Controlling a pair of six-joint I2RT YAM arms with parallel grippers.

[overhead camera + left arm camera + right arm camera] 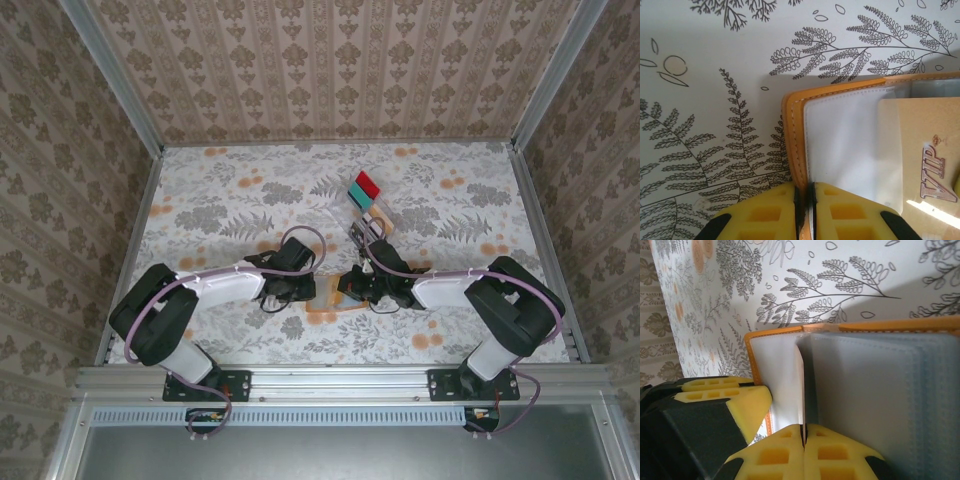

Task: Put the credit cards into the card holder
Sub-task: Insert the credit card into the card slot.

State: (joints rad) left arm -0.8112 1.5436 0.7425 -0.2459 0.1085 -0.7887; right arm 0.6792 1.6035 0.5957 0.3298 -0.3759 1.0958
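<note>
Grip status, view by view

Top: orange-tan leather-like folding card holder (321, 317) lies centre-near; thin plastic credit cards (368, 195) are stacked beyond.
Left wrist: left gripper (804, 192) pinches its stiff-looking cover edge.
Right wrist: right gripper (803, 432) pinches a beige VIP card (880, 405), likely stiff. Take slick cards by edges.

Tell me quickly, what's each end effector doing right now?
Left end effector: closed on the card holder, at its orange cover.
Right end effector: closed on a beige VIP card.
</note>
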